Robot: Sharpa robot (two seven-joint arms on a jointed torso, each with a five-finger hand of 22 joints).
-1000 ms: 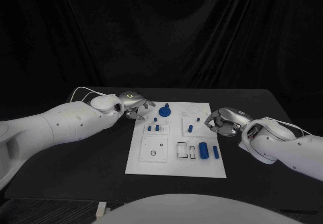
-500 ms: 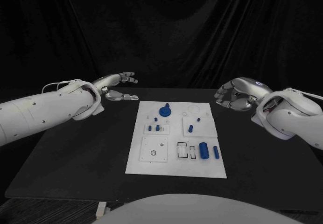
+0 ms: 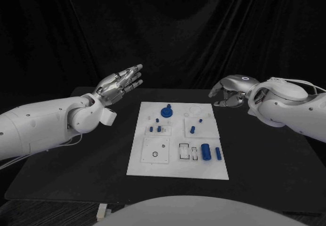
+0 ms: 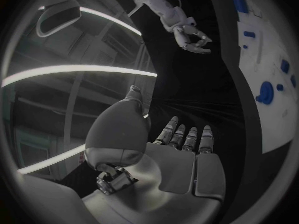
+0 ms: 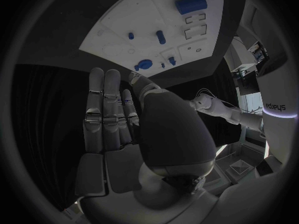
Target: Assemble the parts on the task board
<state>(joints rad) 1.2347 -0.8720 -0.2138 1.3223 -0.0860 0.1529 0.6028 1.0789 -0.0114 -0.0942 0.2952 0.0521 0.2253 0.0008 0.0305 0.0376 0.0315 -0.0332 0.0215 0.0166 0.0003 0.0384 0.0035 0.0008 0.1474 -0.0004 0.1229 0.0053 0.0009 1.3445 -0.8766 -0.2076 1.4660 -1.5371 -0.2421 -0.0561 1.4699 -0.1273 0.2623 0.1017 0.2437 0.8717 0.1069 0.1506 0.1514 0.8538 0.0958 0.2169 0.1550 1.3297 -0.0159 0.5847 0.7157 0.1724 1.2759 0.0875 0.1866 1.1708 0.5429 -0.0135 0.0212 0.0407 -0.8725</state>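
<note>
Worktop came first: a black rectangular table (image 3: 81,155) carried everything, with broad bare strips along its left and right edges and a narrower one along the near edge. Lying at its middle was the white rectangular task board (image 3: 178,170), long axis running from the near edge toward the far edge, its short far side close to the table's far edge.

Left arm, white and bulky (image 3: 47,125), crossed above the table's left edge; its silver left hand (image 3: 119,84) was raised over the far left corner, fingers straight and slightly apart, holding nothing, well apart from the board. Right arm (image 3: 292,110) came in over the right edge; the silver right hand (image 3: 231,92) hung above the far right corner, clear of the board, empty, and the right wrist view showed its fingers bent and side by side.

On the board, a round blue knob with a stem (image 3: 166,112) stood near the far edge. A thick blue cylinder (image 3: 206,154) and a slimmer blue pin (image 3: 217,152) lay near the near right corner, both pointing near-to-far. Small blue pegs (image 3: 155,128) stood left of the middle; a short blue pin (image 3: 192,129) lay right of it.
</note>
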